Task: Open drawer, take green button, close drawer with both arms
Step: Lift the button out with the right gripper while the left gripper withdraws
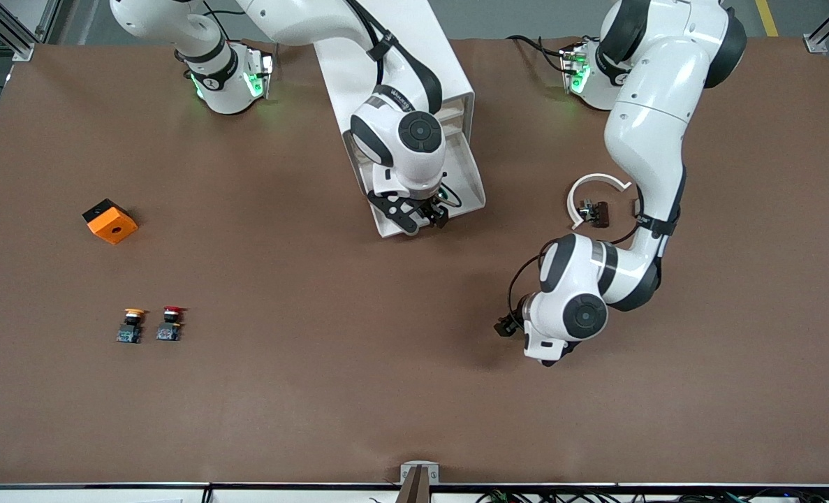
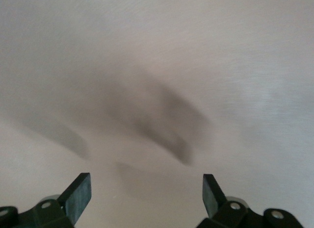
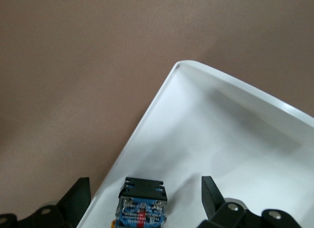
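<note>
The white cabinet (image 1: 449, 70) stands at the robots' edge of the table, one drawer (image 1: 466, 175) pulled out toward the front camera. My right gripper (image 1: 424, 218) hangs over the drawer's front corner, open. In the right wrist view the button (image 3: 142, 201) lies in the drawer (image 3: 235, 139) between the spread fingers of the right gripper (image 3: 145, 184). Its black body and blue-grey base show, its cap is hidden, and neither finger touches it. My left gripper (image 1: 505, 326) moves, open, over bare table nearer the front camera. The left wrist view shows the left gripper (image 2: 147, 181) holding nothing.
An orange block (image 1: 110, 221) sits toward the right arm's end. A yellow-capped button (image 1: 131, 326) and a red-capped button (image 1: 170, 323) stand side by side nearer the front camera. A white open ring (image 1: 596, 183) with a small dark part lies by the left arm.
</note>
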`<state>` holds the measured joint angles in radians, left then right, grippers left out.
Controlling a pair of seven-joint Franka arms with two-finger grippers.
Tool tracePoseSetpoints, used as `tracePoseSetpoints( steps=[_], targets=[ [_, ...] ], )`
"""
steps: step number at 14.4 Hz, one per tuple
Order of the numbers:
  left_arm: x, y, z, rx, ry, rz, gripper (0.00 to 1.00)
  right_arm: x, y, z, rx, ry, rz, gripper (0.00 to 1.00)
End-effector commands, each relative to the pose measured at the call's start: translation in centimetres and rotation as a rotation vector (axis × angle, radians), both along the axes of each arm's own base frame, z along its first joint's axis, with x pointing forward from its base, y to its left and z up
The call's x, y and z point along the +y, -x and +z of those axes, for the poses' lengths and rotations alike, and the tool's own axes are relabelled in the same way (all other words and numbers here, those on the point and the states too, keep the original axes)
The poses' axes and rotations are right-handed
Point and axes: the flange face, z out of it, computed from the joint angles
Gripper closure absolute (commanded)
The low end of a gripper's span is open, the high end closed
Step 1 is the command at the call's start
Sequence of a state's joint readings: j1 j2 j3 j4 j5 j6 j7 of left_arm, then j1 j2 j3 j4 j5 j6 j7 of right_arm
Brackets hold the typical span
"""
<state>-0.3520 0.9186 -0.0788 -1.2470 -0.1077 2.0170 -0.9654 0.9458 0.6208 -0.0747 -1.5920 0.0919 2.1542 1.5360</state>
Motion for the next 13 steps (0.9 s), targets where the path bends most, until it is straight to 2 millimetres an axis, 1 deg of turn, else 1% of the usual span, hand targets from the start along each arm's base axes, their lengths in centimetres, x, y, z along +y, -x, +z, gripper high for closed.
tracePoseSetpoints(
  steps=[1,3,4,5,6,7,8,9,10,11,13],
  targets=[
    [-1.6,0.0,2.3,-0.066,0.006,-0.028,0.00,0.6,0.2,0.3,-0.017,0.003,0.026,0.04],
    [-3.5,0.5,3.3,-0.093,0.017,-0.044,0.00,0.7,0.2,0.3,-0.015,0.002,0.026,0.05],
    [-4.0,0.6,4.2,-0.106,0.023,-0.052,0.00,0.6,0.2,0.4,-0.016,0.002,0.025,0.05],
    [-4.2,0.5,5.7,-0.129,0.032,-0.065,0.00,0.6,0.2,0.4,-0.016,0.002,0.023,0.08],
    [-4.6,0.6,6.3,-0.138,0.033,-0.076,0.00,0.7,0.2,0.4,-0.016,0.002,0.025,0.11],
    [-5.8,1.3,6.8,-0.144,0.036,-0.096,0.00,0.7,0.2,0.4,-0.017,0.001,0.025,0.14],
    [-6.2,1.5,6.8,-0.145,0.035,-0.106,0.00,0.7,0.2,0.4,-0.016,0.002,0.023,0.17],
    [-6.6,1.7,6.8,-0.147,0.037,-0.115,0.00,0.7,0.3,0.4,-0.015,0.002,0.021,0.17],
    [-7.3,2.1,6.8,-0.148,0.037,-0.126,0.00,0.7,0.3,0.4,-0.014,0.003,0.021,0.20],
    [-7.6,2.2,7.2,-0.153,0.039,-0.129,0.00,0.9,0.5,0.4,-0.013,0.002,0.024,0.23],
    [-8.6,2.7,7.7,-0.159,0.042,-0.148,0.00,0.9,0.5,0.4,-0.014,0.003,0.029,0.34]
  ],
)
